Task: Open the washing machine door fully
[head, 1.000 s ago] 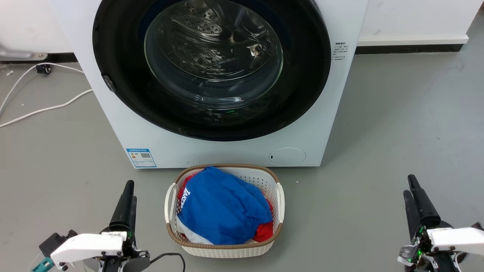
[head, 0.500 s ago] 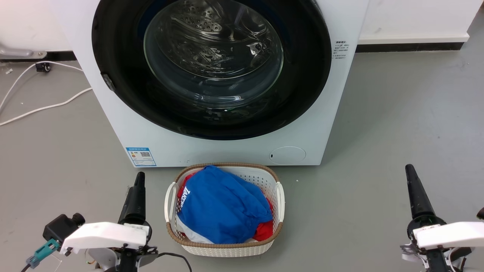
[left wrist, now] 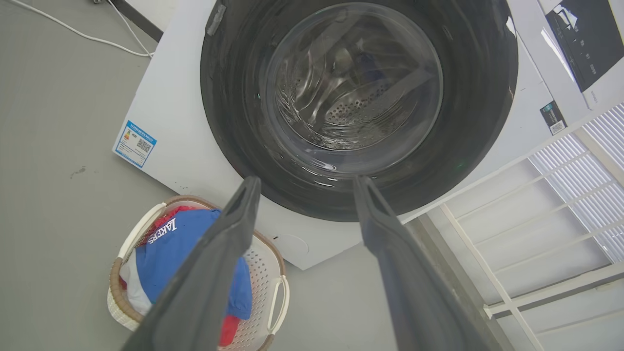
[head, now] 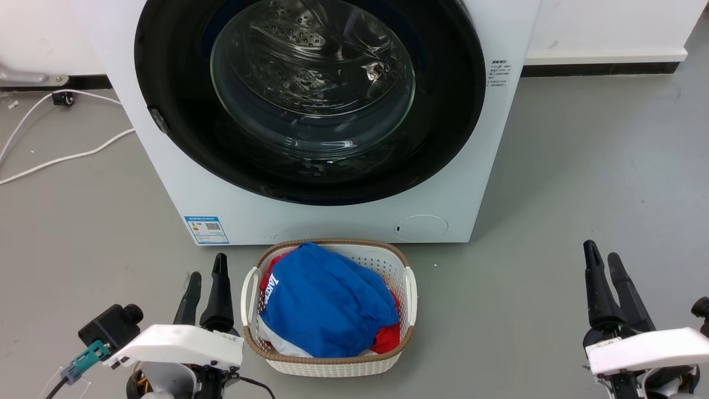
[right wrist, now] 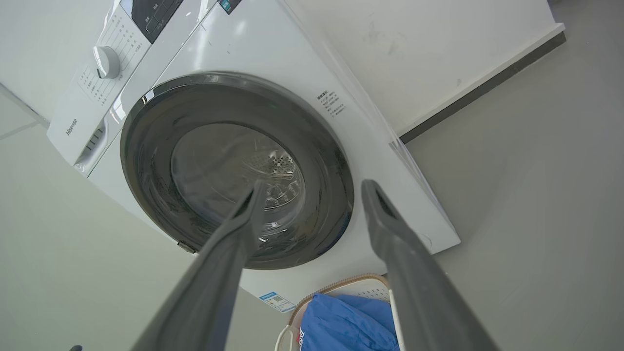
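Observation:
The white washing machine stands ahead on the floor. Its round glossy black door lies flat against the front, closed, with the clear glass bowl at its centre. My left gripper hovers low at the lower left, open and empty, well short of the machine. My right gripper is at the lower right, also open and empty, away from the door.
A woven laundry basket with blue and red clothes sits on the floor right in front of the machine, between my arms. White cables lie on the floor at the left. Open grey floor extends to the right.
Both grippers have rotated about their wrists, so both fingers of each now show side by side. The left gripper has shifted right, toward the basket. The door has not moved.

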